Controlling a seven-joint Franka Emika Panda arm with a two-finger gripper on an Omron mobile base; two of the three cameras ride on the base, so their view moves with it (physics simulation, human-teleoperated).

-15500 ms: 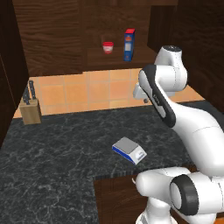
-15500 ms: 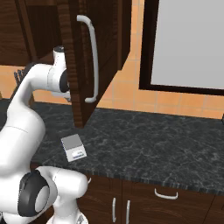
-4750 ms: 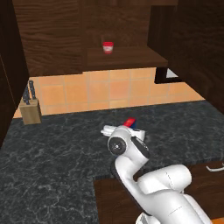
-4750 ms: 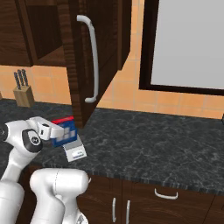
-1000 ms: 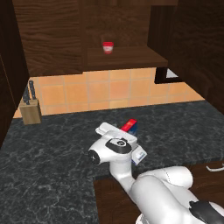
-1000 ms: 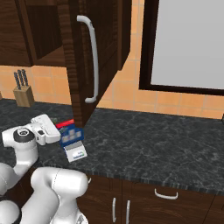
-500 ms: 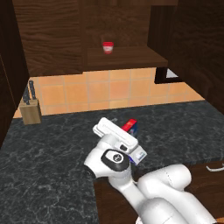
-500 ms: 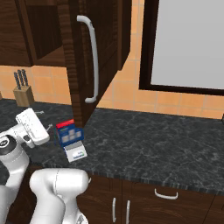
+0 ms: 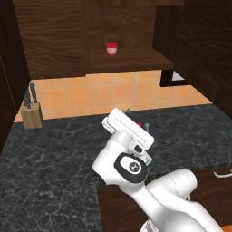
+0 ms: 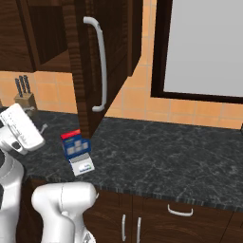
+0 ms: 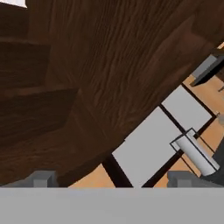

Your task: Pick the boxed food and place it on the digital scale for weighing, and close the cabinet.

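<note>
No print on the boxed food (image 10: pixel 74 144) is readable; it stands upright on the digital scale (image 10: pixel 80 163) near the counter's (image 10: pixel 161 156) front edge. My gripper (image 11: pixel 109 178) is empty, fingers spread wide, facing the cabinet (image 10: pixel 83 57), door ajar. A red cup (image 9: pixel 111 49) sits on its shelf; the knife block (image 9: pixel 31 115) is at the counter's back left.

Dark counter (image 10: pixel 156 156), digital scale (image 10: pixel 81 164), knife block (image 9: pixel 31 117)
</note>
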